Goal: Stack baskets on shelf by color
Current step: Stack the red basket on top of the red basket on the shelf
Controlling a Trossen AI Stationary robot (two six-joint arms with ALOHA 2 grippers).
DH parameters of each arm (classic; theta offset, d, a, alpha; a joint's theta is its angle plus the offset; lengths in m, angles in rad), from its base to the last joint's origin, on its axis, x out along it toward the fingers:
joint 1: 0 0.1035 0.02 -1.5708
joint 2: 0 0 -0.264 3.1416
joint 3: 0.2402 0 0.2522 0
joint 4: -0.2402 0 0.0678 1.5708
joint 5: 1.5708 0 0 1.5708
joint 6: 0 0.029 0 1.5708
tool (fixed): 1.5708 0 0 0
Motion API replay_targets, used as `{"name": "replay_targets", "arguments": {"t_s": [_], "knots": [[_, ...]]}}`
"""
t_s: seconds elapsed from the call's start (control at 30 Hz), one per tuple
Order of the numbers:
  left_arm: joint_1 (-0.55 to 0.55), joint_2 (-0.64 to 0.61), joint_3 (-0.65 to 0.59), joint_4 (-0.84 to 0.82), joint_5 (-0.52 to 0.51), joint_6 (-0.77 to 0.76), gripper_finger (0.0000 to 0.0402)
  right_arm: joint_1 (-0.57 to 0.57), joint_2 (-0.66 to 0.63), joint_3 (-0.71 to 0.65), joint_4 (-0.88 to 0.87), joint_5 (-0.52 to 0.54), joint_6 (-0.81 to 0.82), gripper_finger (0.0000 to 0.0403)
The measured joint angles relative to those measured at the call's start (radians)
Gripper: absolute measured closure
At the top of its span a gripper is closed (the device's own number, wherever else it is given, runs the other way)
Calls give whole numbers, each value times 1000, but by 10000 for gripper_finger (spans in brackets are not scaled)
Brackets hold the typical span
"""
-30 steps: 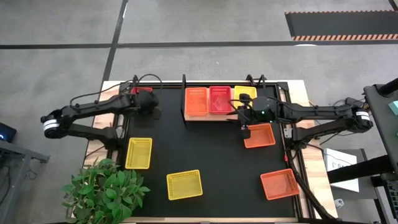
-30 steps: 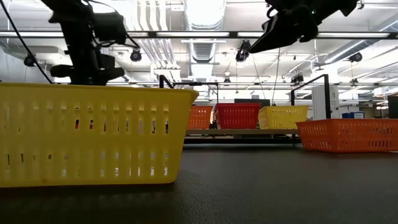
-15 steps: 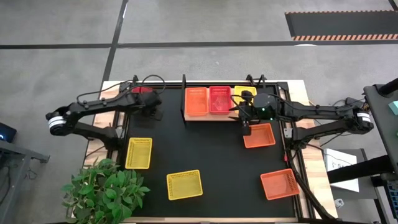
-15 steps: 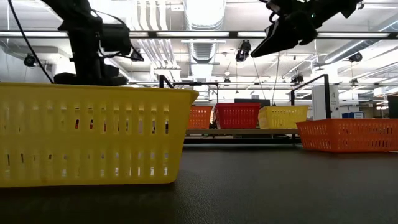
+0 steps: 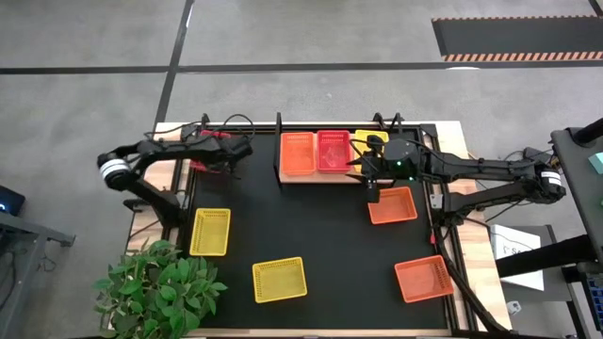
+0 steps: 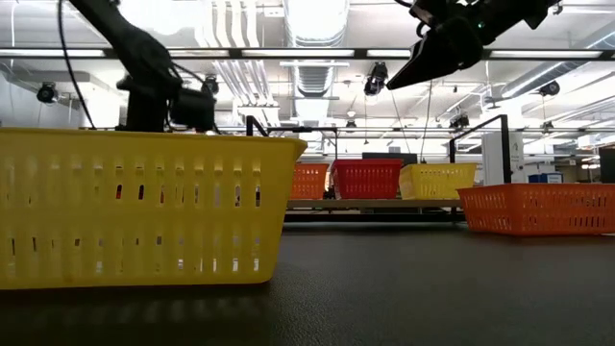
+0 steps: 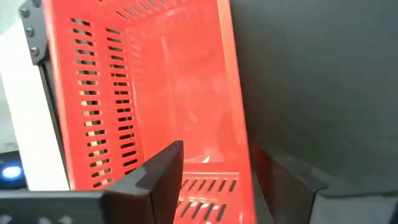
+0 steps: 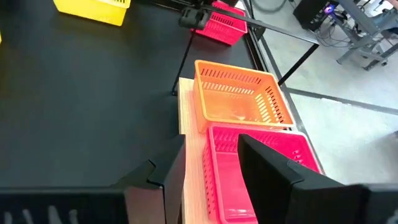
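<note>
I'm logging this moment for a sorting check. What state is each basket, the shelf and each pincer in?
Shelf: holds three baskets side by side.
Shelf orange basket: upright, empty.
Shelf red basket: upright, empty.
Shelf yellow basket: upright, partly hidden by the arm.
Red basket at the left edge: on the mat, not lifted.
Two yellow baskets and two orange baskets: loose on the mat.
Left pincer: open, straddling the red basket's wall.
Right pincer: open, empty, above the shelf.

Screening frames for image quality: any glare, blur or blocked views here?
Low view: ceiling lights blow out overhead, and a near yellow basket fills the left foreground, hiding the table behind it. Left wrist view: the red basket looks soft, with glossy sheen inside. High view: evenly lit, no harsh shadows.
</note>
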Motion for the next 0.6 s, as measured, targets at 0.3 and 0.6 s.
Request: {"name": "replay_targets", "arguments": {"t_s": [0.3, 0.6], "knots": [[7, 73, 1, -3, 7, 37, 292, 0, 1, 3, 0, 0, 49, 264], [-11, -49, 4, -18, -112, 101, 396, 17, 2, -7, 0, -67, 167, 268]]}}
